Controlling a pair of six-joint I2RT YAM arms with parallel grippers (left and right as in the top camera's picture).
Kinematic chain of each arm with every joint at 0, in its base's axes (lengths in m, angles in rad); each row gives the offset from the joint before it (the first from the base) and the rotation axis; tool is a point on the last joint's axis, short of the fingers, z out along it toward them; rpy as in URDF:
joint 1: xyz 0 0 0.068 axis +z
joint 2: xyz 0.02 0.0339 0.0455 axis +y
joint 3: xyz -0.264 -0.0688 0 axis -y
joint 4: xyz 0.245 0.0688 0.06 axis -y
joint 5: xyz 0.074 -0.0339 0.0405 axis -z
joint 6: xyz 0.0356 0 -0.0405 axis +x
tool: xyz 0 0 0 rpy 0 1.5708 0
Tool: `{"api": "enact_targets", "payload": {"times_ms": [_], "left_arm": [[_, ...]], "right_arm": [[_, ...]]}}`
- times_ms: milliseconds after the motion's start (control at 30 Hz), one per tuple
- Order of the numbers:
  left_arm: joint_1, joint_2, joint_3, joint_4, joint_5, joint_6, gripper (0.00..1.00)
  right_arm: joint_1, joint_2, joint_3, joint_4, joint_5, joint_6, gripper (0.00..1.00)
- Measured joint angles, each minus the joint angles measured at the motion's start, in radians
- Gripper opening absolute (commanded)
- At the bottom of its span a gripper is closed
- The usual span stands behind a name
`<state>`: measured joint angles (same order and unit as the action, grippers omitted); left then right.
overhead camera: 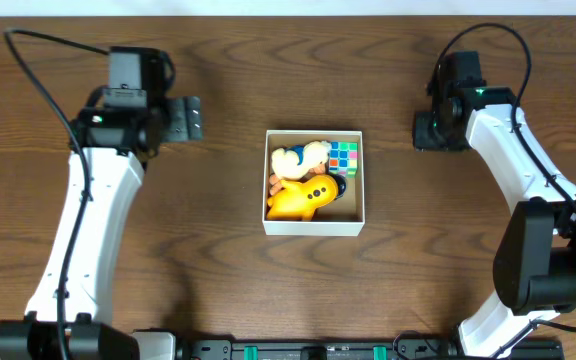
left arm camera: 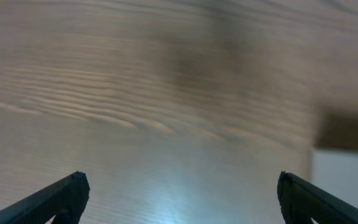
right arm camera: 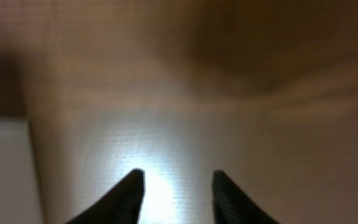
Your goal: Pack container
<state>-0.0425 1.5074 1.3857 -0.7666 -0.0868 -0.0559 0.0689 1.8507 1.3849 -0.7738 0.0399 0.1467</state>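
Three toys point(overhead camera: 303, 195), maybe, in one container point(overhead camera: 313, 228)

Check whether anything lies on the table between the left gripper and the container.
Nothing visible does. Only bare wood tabletop lies between the left gripper and the container. The toys are all inside it.

Table point(overhead camera: 208, 270): wood grain, smooth; you see a soft sheen.
Box point(overhead camera: 313, 227): matt white card.
Yellow toy point(overhead camera: 303, 198): plush cloth.
Cube point(overhead camera: 343, 157): glossy plastic.
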Motion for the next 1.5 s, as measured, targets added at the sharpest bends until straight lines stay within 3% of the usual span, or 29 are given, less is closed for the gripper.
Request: {"api": "enact_targets", "payload": {"times_ms": [33, 200, 533, 733, 1000, 1167, 1300, 1500], "left_arm": [[0.025, 0.010, 0.000, 0.019, -0.006, -0.002, 0.98], [0.120, 0.041, 0.000, 0.076, -0.026, -0.015, 0.98], [0.145, -0.013, -0.026, 0.018, -0.041, -0.023, 0.98], [0.065, -0.261, -0.174, 0.068, -0.045, -0.014, 0.98], [-0.025, -0.646, -0.480, 0.059, -0.048, 0.018, 0.98], [-0.044, -0.877, -0.631, 0.027, -0.072, 0.108, 0.98], [-0.044, -0.978, -0.683, 0.010, -0.101, 0.138, 0.98], [-0.044, -0.989, -0.692, 0.010, -0.114, 0.158, 0.98]], "right_arm": [[0.000, -0.006, -0.001, 0.045, 0.023, -0.009, 0.99], [0.000, -0.048, 0.003, 0.235, 0.085, -0.053, 0.99], [-0.029, -0.200, 0.001, 0.029, 0.090, -0.123, 0.99], [-0.047, -0.468, -0.080, 0.061, 0.082, -0.121, 0.99], [-0.047, -0.867, -0.488, 0.105, 0.136, 0.001, 0.99], [-0.047, -1.094, -0.710, 0.097, 0.153, 0.035, 0.99], [-0.047, -1.194, -0.801, 0.096, 0.158, 0.044, 0.99], [-0.047, -1.201, -0.824, 0.097, 0.158, 0.048, 0.99]]}}
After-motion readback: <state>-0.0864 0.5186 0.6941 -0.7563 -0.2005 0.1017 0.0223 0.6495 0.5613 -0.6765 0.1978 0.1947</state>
